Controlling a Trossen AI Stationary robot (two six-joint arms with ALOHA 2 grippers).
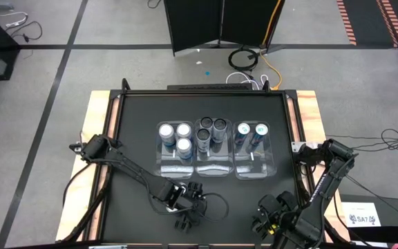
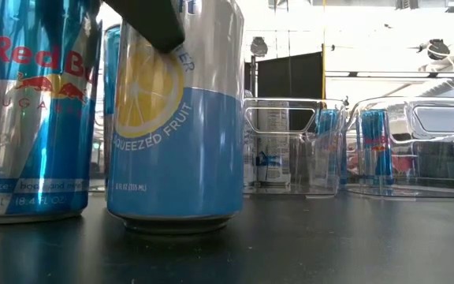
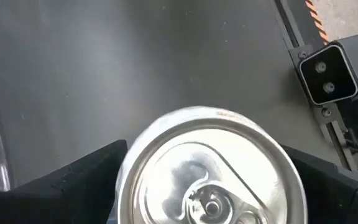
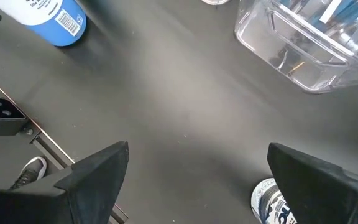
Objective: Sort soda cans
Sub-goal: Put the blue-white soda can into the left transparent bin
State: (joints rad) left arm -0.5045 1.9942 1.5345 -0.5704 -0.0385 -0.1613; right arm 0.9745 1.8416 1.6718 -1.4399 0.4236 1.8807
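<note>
At the lower centre of the high view, left pincer (image 1: 187, 220) down over the near edge of the black bench (image 1: 137, 131), fingers (image 3: 73, 180) flanking a silver-topped can (image 3: 210, 168) with blue sides and a lemon mark (image 2: 176, 118); actual clamping not discernible. At the lower right, right pincer (image 4: 197, 180) spread wide above bare bench, another can (image 4: 272, 202) beside one finger. Mid-frame, three clear bins (image 1: 251, 169) in a row, holding eight sorted cans (image 1: 175, 137) upright.

Left pincer (image 1: 187, 207) low at the near edge, fingers spread, right pincer (image 1: 267, 220) open — near-right corner
</note>
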